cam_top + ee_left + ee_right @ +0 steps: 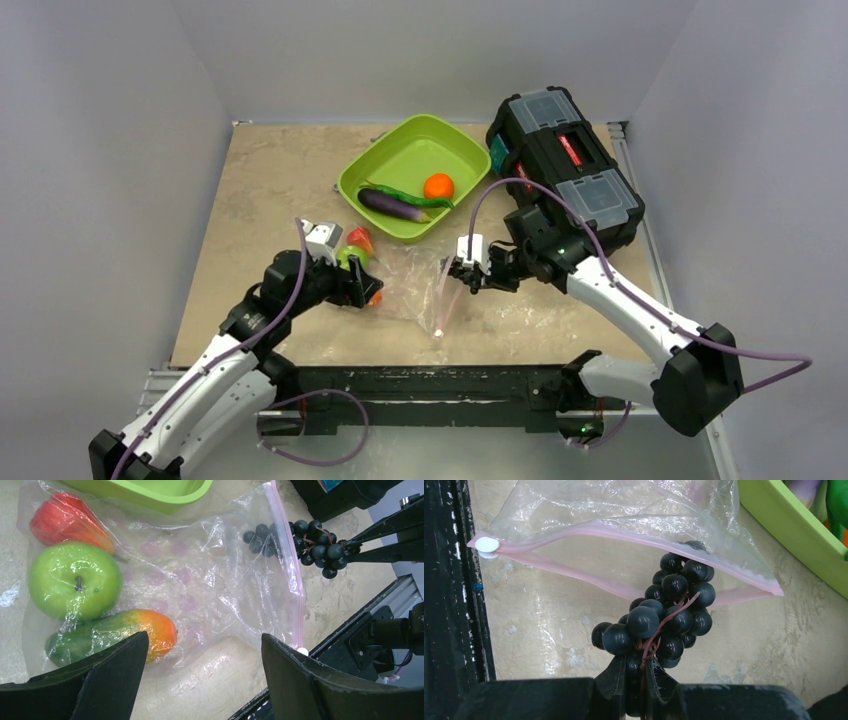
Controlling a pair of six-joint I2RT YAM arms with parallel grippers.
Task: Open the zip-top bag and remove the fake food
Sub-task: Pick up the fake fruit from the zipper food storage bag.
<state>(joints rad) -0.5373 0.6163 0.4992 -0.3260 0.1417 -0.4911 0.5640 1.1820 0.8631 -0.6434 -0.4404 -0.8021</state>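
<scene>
The right gripper [636, 677] is clamped narrow on the stem end of the grapes [659, 615]. The bunch stretches from the fingertips toward twelve o'clock. Its far berries sit in the mouth of the zip-top bag [624, 510], between the two parted lips of the pink zip strip [574, 529]. The upper lip lies across those berries, while the near ones are outside the plastic. The white slider [486, 545] sits at the strip's end, at ten o'clock. A wall of the lime-green tray [794, 535] cuts in at two o'clock.

The left gripper [202, 640] stands wide, with nothing between its fingers [107, 680], over the bag's closed end. Three pieces of fake food lie under the crinkled film:
- an orange-and-green fruit [125, 632] just beside the left finger
- a green apple [75, 580] at ten o'clock
- a red fruit [62, 520] beyond the apple, at eleven o'clock

From above, the bag lies flat on the table [260, 190] between the two grippers. The tray is at twelve o'clock of the bag, just beside its far edge. It holds a purple eggplant [392, 205], a green pod [420, 198] and an orange [438, 186]. A black tool case [565, 165] stands at one o'clock of the right gripper. It is close behind that arm's wrist and near the tray's right corner.
</scene>
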